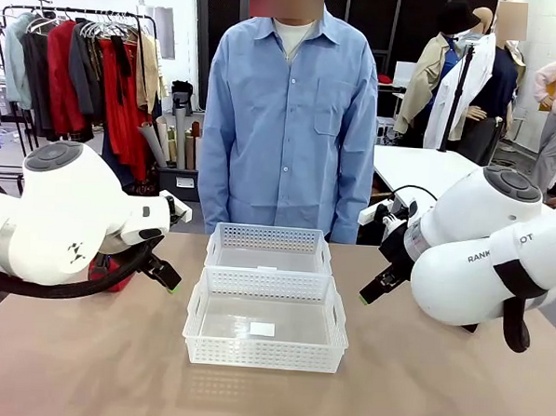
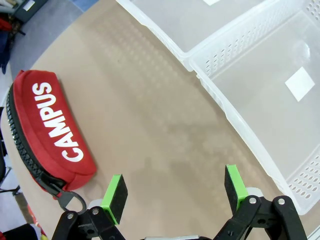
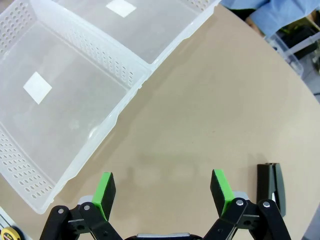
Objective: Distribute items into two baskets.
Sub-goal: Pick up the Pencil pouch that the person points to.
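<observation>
Two white lattice baskets stand end to end at the table's middle, the far basket [image 1: 269,237] touching the near basket [image 1: 264,354]; both are empty apart from a white sticker. The red "CAMPUS" pouch [image 2: 47,130] lies flat on the table, left of my left gripper [image 2: 175,192], which hovers open over bare tabletop between the pouch and the baskets [image 2: 235,60]. In the front view the pouch [image 1: 102,271] peeks out behind the left arm. The black stapler [image 3: 271,187] lies just right of my open right gripper [image 3: 162,190], with the baskets [image 3: 125,95] on its other side.
A person in a blue shirt [image 1: 287,125] stands at the table's far edge behind the baskets, hands out of sight. My left gripper [image 1: 171,284] and right gripper [image 1: 367,295] flank the baskets. Bare tabletop [image 1: 268,399] lies in front of them.
</observation>
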Robot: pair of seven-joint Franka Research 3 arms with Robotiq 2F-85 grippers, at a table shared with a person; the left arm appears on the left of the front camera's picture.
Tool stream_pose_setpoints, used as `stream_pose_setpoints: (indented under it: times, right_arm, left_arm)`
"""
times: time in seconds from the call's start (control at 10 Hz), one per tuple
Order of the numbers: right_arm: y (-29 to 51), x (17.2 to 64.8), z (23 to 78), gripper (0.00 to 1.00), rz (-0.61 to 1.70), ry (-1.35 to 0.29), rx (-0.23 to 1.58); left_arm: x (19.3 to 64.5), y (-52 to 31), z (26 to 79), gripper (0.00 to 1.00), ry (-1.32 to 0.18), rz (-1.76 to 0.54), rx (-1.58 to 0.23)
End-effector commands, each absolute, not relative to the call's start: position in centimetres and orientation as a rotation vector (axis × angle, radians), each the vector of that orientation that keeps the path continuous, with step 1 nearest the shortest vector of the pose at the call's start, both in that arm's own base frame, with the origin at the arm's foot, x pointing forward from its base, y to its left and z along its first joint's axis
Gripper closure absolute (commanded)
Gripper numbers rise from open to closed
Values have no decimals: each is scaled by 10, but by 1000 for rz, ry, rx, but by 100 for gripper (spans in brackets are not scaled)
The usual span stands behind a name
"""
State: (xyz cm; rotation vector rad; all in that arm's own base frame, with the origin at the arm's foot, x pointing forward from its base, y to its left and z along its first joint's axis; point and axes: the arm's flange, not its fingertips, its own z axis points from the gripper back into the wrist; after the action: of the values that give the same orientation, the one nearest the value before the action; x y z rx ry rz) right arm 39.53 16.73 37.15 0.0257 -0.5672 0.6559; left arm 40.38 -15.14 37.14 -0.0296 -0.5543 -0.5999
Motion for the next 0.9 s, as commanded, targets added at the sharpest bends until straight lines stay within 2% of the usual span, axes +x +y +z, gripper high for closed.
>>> stream_pose_setpoints:
  times: [0.0, 0.4, 0.8]
  right_arm:
    - [164, 392, 379, 0, 655, -576, 22]
    - [136, 391, 406, 0, 609, -585, 46]
    - [82, 386, 460, 0, 617, -560, 207]
  left_arm:
    - [406, -146, 386, 0, -559, -569, -36]
    - [417, -119, 421, 0, -532, -553, -64]
    - [427, -67, 476, 0, -507, -535, -143]
